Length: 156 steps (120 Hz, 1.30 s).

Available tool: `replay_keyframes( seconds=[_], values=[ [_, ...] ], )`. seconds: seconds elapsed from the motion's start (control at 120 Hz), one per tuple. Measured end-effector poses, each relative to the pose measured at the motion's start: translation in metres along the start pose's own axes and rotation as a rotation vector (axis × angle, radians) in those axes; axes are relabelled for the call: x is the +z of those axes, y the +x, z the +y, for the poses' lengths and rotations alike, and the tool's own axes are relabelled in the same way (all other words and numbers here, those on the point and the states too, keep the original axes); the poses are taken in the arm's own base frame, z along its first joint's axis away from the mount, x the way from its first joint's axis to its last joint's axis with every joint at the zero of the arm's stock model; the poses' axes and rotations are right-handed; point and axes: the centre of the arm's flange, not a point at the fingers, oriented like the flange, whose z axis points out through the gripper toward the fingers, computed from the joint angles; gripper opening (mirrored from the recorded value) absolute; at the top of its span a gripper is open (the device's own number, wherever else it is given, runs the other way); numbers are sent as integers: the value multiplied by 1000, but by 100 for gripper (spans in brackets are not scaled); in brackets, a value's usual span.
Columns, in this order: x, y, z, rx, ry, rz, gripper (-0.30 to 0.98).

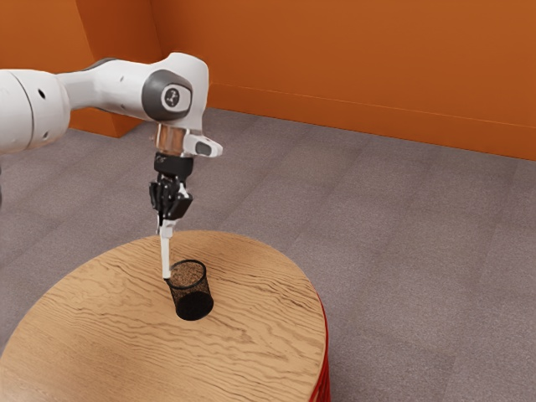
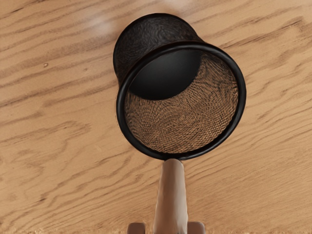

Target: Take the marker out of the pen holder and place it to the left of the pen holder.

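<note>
Nearest is the tool [image 1: 167, 219], its two fingers drawn in to about the marker's thickness and closed on its upper part, one on each side. The marker [image 2: 171, 195] hangs roughly upright, outside the pen holder, its lower end just beside the rim; whether the two touch I cannot tell. It is pale and smooth, and I judge it light and stiff, hardly fragile, but apt to swivel or slip if gripped loosely, and to roll once laid down. The upper shaft is a sound place to hold it, leaving the lower end free to meet the wood first. A low sweep across the rim could tip the holder.

Beyond it, the black mesh pen holder [image 2: 121, 117] stands on the round wooden counter [image 1: 109, 335]. Farther off lie grey flooring [image 1: 419, 251] and an orange wall [image 1: 377, 59].

Counted: one marker, one holder, one counter.
</note>
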Motion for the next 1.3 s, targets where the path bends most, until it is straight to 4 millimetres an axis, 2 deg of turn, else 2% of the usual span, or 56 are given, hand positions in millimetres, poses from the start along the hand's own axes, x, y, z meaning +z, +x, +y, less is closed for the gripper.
replay_keyframes(
  seconds=[0.167,0.325,0.475,0.567,0.692,0.767,0.808,0.858,0.925,1.083,1.217,1.3],
  values=[
    [40,-13,-40,-71,-54,-82,-7],
    [93,-27,-76,-124,-141,-171,-7],
    [144,-35,-99,-152,-224,-256,-7],
    [161,-38,-106,-160,-257,-292,-7],
    [175,-40,-113,-169,-294,-320,21],
    [177,-41,-114,-170,-301,-324,35],
    [167,-43,-111,-169,-290,-309,42],
    [146,-46,-102,-162,-261,-271,48],
    [102,-53,-78,-144,-199,-185,53],
    [-8,-65,8,-54,-17,53,61],
    [-100,-86,48,-18,86,261,65],
    [-135,-92,67,26,135,340,66]
  ],
)
